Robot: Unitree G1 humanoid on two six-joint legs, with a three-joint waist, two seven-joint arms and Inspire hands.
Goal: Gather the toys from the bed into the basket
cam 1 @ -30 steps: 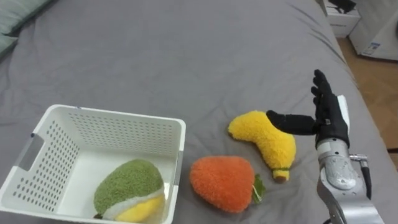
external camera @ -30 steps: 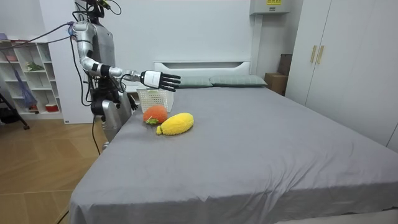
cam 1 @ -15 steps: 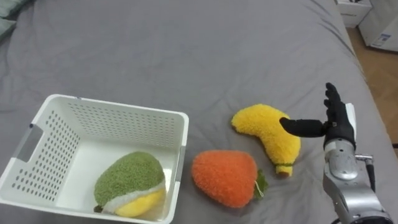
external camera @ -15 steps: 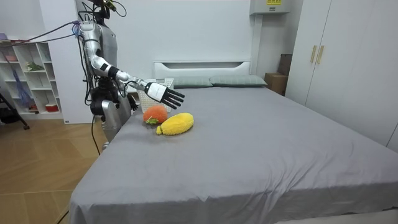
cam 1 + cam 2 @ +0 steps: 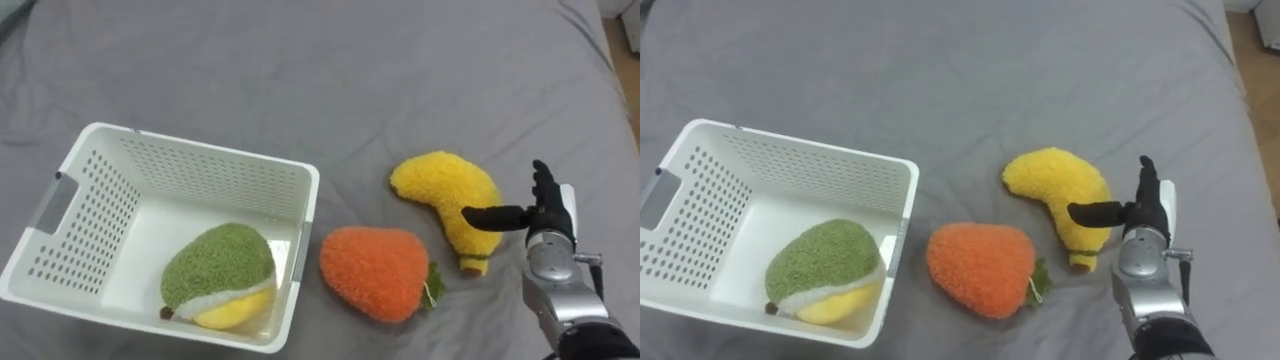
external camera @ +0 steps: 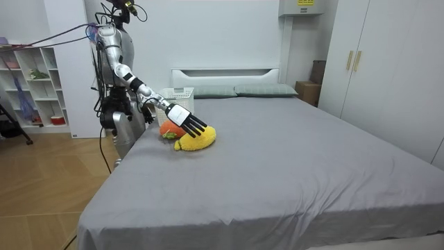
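My right hand (image 5: 547,215) is just beside the yellow banana toy (image 5: 440,185) on the grey bed (image 5: 300,60), fingers straight and spread, thumb stretched across the toy's lower end. An orange strawberry toy (image 5: 375,272) lies between the banana and the white basket (image 5: 210,175), which holds a green-and-yellow toy (image 5: 215,285).

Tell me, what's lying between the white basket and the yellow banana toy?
An orange plush fruit with a green leaf lies on the grey bed between the white basket and the plush banana, as the left eye view shows.
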